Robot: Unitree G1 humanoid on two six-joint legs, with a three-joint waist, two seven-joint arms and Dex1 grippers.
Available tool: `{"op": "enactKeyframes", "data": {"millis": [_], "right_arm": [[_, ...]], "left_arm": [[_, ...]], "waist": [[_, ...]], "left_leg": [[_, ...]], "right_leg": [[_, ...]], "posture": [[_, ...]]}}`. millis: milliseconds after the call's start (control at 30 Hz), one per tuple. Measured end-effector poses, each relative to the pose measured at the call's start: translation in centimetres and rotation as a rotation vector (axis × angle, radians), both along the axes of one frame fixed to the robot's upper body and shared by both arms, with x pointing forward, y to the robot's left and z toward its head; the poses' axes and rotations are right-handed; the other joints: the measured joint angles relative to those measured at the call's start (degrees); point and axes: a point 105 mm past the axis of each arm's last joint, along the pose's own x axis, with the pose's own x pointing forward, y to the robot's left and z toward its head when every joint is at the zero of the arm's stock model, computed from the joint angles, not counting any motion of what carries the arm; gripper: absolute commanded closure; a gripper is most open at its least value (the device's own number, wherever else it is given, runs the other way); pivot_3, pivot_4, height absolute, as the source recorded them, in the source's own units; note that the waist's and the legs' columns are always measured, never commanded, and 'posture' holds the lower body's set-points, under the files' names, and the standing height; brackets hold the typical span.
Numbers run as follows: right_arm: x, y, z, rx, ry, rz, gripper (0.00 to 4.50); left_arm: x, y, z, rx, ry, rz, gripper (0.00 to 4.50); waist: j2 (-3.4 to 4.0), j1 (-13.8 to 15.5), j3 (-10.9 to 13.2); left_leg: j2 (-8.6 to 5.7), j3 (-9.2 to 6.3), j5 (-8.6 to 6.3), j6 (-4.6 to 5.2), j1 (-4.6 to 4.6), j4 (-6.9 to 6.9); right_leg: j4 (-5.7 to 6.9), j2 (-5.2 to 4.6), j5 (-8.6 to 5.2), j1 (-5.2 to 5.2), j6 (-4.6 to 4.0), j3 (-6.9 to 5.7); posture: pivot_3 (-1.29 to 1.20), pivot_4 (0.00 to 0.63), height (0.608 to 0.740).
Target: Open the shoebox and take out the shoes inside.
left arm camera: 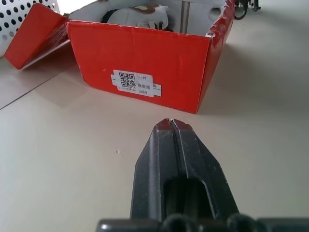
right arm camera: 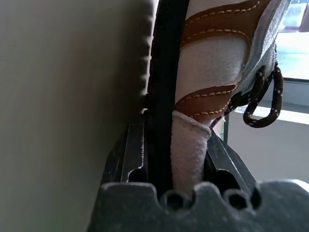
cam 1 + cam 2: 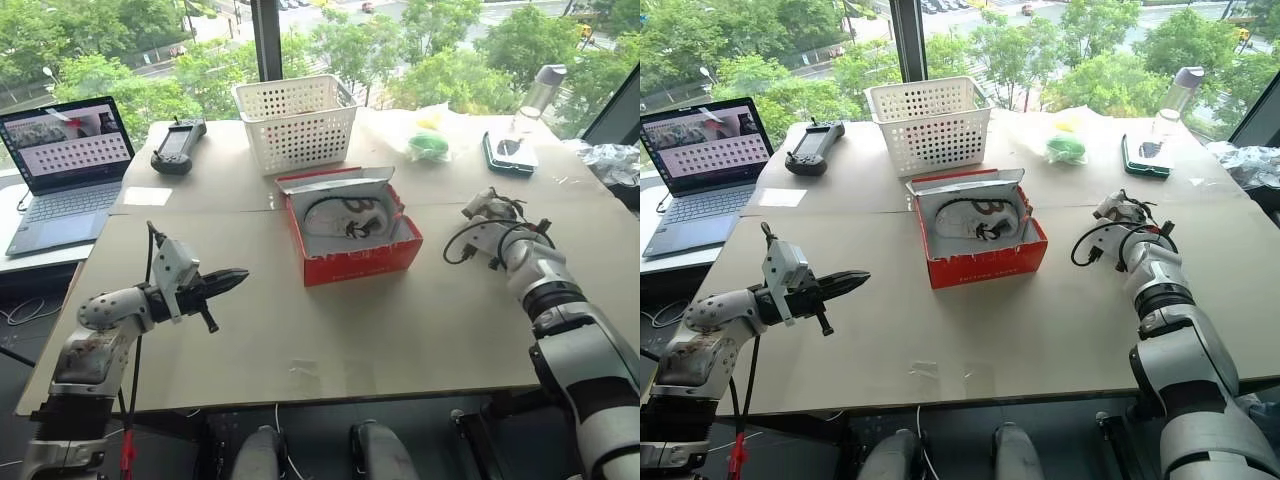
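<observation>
The red shoebox (image 3: 355, 262) stands open mid-table, its lid (image 3: 335, 180) folded back toward the basket. One grey-white shoe (image 3: 345, 215) with dark laces lies inside. Right of the box, my right gripper (image 3: 485, 212) hovers over the table, shut on the other shoe (image 2: 207, 63), whose pale upper with brown stripes is pinched between the fingers, laces dangling. My left gripper (image 3: 235, 277) is shut and empty, left of the box and pointing at it. In the left wrist view its tips (image 1: 170, 121) sit a short way from the box's labelled end wall (image 1: 145, 58).
A white perforated basket (image 3: 295, 120) stands behind the box. A laptop (image 3: 65, 170) and a black controller (image 3: 178, 145) are at the far left. A green item in a plastic bag (image 3: 430, 143), a dark device (image 3: 508, 152) and a bottle (image 3: 540, 95) sit at the far right.
</observation>
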Motion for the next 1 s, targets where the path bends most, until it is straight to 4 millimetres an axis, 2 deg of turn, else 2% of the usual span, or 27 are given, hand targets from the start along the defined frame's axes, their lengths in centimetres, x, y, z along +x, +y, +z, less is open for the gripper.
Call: {"op": "enactKeyframes", "data": {"millis": [133,233,667,833,867,933,1000], "right_arm": [[0.2,1.0,-0.5,0.158,-0.007,-0.005,1.14],[0.2,1.3,-0.5,0.302,-0.007,-0.015,0.10],[0.1,4.0,0.0,0.602,0.070,0.050,0.04],[-0.3,4.6,0.2,0.635,0.090,0.077,0.04],[-0.4,4.6,0.5,0.645,0.090,0.079,0.04],[-0.9,4.4,2.5,0.626,0.093,0.119,0.04],[-1.7,5.0,5.7,0.592,0.095,0.202,0.04]], "left_arm": [[0.0,0.1,-0.1,0.000,0.004,0.005,4.50],[0.0,0.1,-0.1,-0.001,0.004,0.007,4.50],[0.0,0.0,-0.1,-0.001,0.005,0.005,4.50],[0.0,-0.1,-0.1,-0.001,0.006,0.000,4.50],[0.0,-0.1,-0.1,-0.001,0.006,-0.001,4.50],[0.1,-0.2,-0.2,0.001,0.005,0.000,4.50],[0.1,-0.1,-0.1,0.005,0.003,0.008,4.50]], "waist": [[-0.01,-0.03,-0.01],[-0.13,-0.27,-0.07],[-0.15,-1.41,-0.09],[-0.15,-1.37,-0.08],[-0.13,-1.31,-0.07],[0.10,-0.97,0.09],[0.20,-0.65,0.13]], "left_leg": [[0.02,-0.03,0.00,0.00,0.29,0.03],[0.11,-0.11,-0.02,0.00,0.94,0.00],[0.14,-0.34,-0.03,-0.01,1.09,-0.11],[0.13,-0.35,-0.04,-0.02,1.05,-0.11],[0.13,-0.35,-0.03,-0.01,0.99,-0.11],[0.07,-0.33,-0.03,-0.01,0.71,-0.11],[0.06,-0.28,-0.02,0.00,0.49,-0.11]], "right_leg": [[-0.02,0.01,-0.07,0.35,0.11,-0.01],[-0.12,0.06,-0.25,0.98,-0.16,-0.08],[-0.05,0.07,-0.25,0.96,-0.21,-0.02],[-0.05,0.03,-0.30,0.89,-0.30,0.03],[-0.04,0.02,-0.30,0.81,-0.30,0.04],[-0.03,-0.04,-0.29,0.54,-0.28,0.10],[0.01,-0.01,-0.14,0.24,-0.02,0.21]], "posture": [[0.00,0.150,0.733],[0.00,0.150,0.733],[0.00,0.150,0.733],[0.00,0.150,0.733],[0.00,0.150,0.733],[0.00,0.150,0.733],[0.00,0.150,0.733]]}}
